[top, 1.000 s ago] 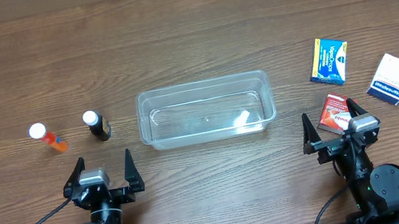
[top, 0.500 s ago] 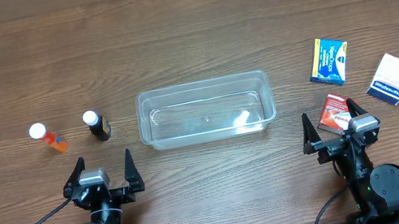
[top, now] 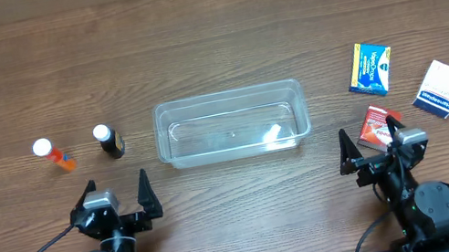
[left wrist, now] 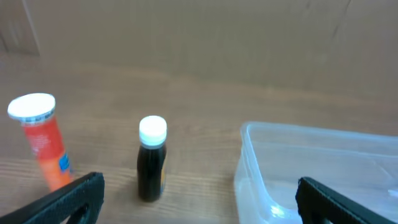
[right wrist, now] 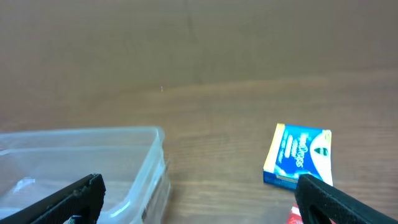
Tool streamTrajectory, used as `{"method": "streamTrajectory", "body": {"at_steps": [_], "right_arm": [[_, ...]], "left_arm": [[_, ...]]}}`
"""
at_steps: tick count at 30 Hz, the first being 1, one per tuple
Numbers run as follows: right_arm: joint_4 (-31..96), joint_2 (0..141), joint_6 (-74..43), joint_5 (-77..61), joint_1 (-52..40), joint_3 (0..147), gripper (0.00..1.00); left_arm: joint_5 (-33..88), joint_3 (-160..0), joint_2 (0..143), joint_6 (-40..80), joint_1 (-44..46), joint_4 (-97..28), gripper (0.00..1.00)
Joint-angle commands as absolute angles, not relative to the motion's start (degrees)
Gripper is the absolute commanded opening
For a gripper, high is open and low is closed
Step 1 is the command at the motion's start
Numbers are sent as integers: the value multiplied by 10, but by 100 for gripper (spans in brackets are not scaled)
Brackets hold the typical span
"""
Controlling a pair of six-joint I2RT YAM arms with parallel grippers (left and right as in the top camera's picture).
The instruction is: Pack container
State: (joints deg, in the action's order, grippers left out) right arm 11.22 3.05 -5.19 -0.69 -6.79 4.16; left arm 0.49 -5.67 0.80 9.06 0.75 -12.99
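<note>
Both arms sit at the counter's (top: 209, 36) near edge, the left gripper (top: 115, 182) and right gripper (top: 369, 133) spread wide and empty. The container (top: 162, 137) lies ahead between them, long axis crosswise. The red packet (top: 376, 125) lies nearest, just at the right gripper.

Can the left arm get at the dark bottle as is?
Probably yes. The dark bottle stands upright straight ahead of the left arm, whose jaws are open, with nothing between them. The orange bottle and the container sit apart to either side.
</note>
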Motion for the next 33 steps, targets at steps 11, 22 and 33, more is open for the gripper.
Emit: {"method": "streamTrajectory", "body": {"at_steps": [11,22,33], "right_arm": [[373,535,-96,-23,-66,536,100],[547,689,-96,-27,-66,652,100],[545,689,-96,-27,-66,649,100]], "left_arm": [[11,-606,494,107,8,-435,100],[0,-729,735,108,8,-693,100],[-5,-825,936,107,-35,-646,100]]}}
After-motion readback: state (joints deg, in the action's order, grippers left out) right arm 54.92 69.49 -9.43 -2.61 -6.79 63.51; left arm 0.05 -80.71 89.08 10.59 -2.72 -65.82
